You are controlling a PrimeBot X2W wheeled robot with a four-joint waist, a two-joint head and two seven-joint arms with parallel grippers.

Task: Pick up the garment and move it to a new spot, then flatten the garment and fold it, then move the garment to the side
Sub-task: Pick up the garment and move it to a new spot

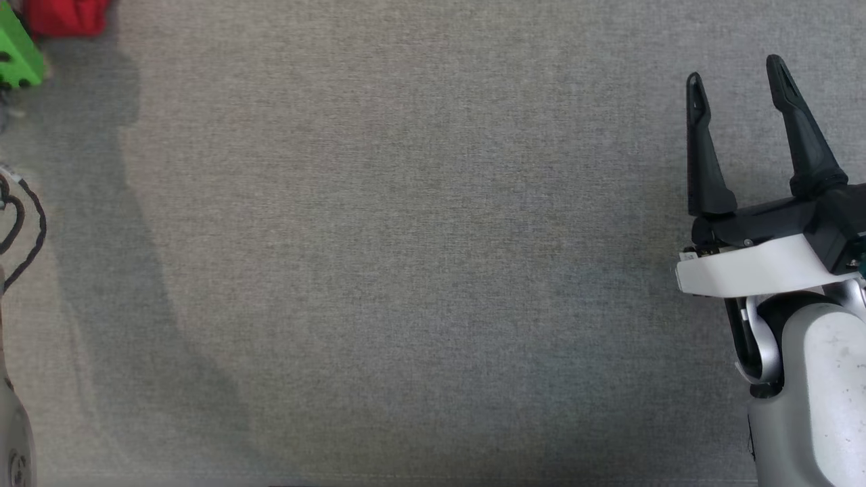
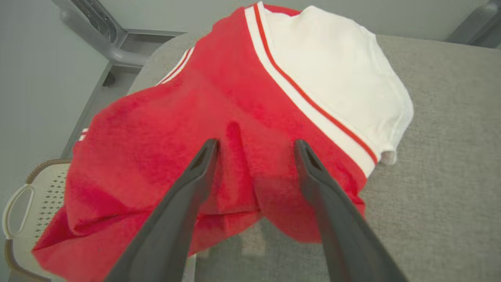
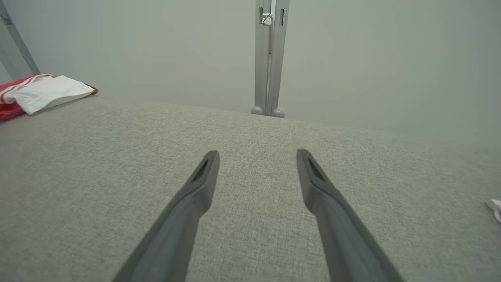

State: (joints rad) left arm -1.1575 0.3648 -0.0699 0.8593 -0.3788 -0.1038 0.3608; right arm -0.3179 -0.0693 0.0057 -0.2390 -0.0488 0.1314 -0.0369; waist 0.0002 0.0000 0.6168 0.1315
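The garment [image 2: 219, 117] is red with a white panel and red-and-white stripes, and lies bunched at a corner of the grey table [image 2: 450, 156]. My left gripper [image 2: 256, 145] is open just above its red part, with a raised fold between the fingers. A red scrap of the garment [image 1: 66, 15] peeks in at the top left of the head view, and it lies far left in the right wrist view [image 3: 43, 92]. My right gripper [image 1: 737, 74] is open over bare cloth at the table's right side, as the right wrist view [image 3: 257, 153] also shows.
A pale perforated basket [image 2: 35, 196] with a handle stands below the table corner beside the garment. A green part of my left gripper [image 1: 17, 54] sits at the head view's top left. A metal post [image 3: 270, 58] rises behind the table's far edge. A small white scrap [image 3: 495, 207] lies at right.
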